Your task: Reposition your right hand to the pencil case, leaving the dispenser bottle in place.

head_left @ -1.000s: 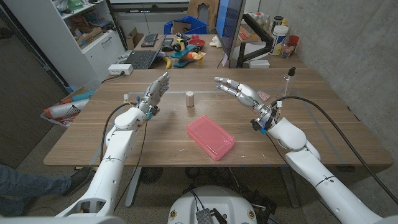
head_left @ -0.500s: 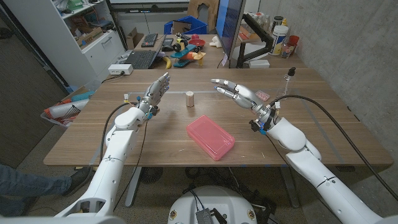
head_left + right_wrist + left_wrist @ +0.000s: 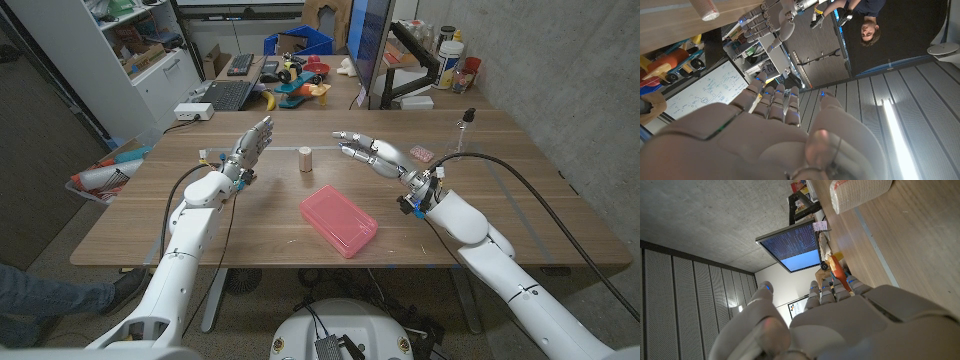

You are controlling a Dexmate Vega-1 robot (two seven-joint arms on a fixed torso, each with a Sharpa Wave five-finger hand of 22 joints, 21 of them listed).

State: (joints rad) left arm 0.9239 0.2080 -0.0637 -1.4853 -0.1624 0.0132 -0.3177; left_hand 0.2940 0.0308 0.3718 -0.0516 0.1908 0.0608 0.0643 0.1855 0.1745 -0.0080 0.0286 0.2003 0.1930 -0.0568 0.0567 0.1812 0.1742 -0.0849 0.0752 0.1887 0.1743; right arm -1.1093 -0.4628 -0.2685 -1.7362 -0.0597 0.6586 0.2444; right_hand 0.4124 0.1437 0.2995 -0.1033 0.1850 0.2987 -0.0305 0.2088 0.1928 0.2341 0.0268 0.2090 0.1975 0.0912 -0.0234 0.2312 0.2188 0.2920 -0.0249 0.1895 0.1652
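Pencil case (image 3: 339,221) first: your target is the pink case lying flat on the wooden table (image 3: 150,215), at an angle, nearer you than the small tan cylinder (image 3: 305,159) and with nothing touching it. Your right hand (image 3: 371,152) is in the air beyond the case's far right end, fingers stretched out and apart, holding nothing, pointing across toward the cylinder. The dispenser bottle (image 3: 464,129) stands upright well to the right of the case, near the table's far right corner, apart from the hand and the arm. Your left hand (image 3: 247,150) is raised on the case's far left side, fingers straight and close together, empty too. Mind the cylinder: with the fingertips aimed its way, a sweep that runs long could tip it over, so I'd bring the hand down and back toward the case instead of further across. The black cable (image 3: 520,180) looping off the right forearm lies on the bottle's side of the case; a wide elbow swing might drag it toward the bottle. Landing hard on the case's slick lid could also skate it off its spot.
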